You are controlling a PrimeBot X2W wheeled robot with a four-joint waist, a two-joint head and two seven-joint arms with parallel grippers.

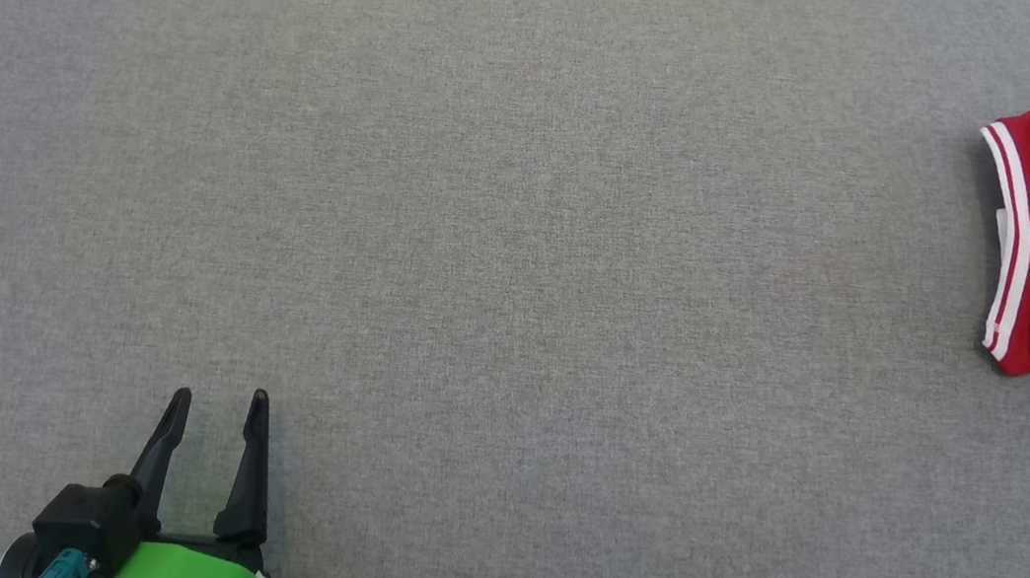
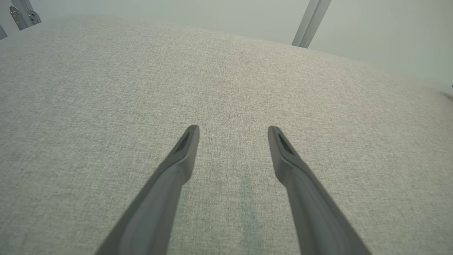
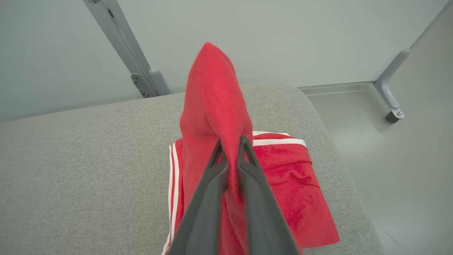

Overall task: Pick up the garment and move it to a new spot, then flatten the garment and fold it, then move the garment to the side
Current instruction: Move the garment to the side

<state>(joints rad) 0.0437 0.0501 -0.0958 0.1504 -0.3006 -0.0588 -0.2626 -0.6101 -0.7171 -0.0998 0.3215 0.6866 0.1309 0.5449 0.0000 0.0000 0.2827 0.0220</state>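
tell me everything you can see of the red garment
The red garment is a soft, fleecy-looking knit with white double stripes along its hems. Most of it lies folded and wrinkled on the grey padded surface, near a rounded corner. One fold is pinched between the shut fingers of the right gripper and stands up in a peak. The head view crops it at the right edge.
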